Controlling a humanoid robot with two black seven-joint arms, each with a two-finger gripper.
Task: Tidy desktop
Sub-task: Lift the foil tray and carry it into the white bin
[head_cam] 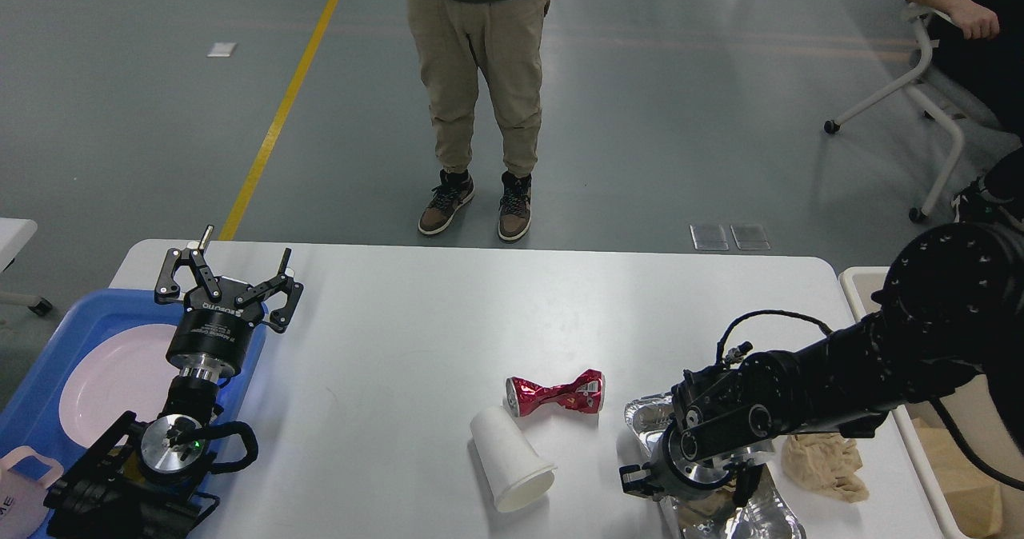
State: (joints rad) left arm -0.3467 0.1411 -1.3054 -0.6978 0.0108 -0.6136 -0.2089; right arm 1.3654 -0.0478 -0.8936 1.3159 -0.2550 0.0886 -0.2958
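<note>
The white desktop [416, 323] carries a crushed red can [556, 393], a white paper cup [512, 459] lying on its side, a crumpled foil container [646, 417] and a wad of brown paper [824, 463]. My right gripper [690, 487] points down over the foil container at the front right. Its knuckles stand on either side of the foil, and the fingertips are hidden. My left gripper [228, 271] is open and holds nothing, above the desktop's left edge beside the blue tray [56, 339].
The blue tray holds a pink plate [112, 379], and a pink mug [24, 491] shows at its near corner. A beige bin [856, 283] stands off the right edge. A person [476, 83] stands behind the far edge, and a chair [928, 99] is at the back right.
</note>
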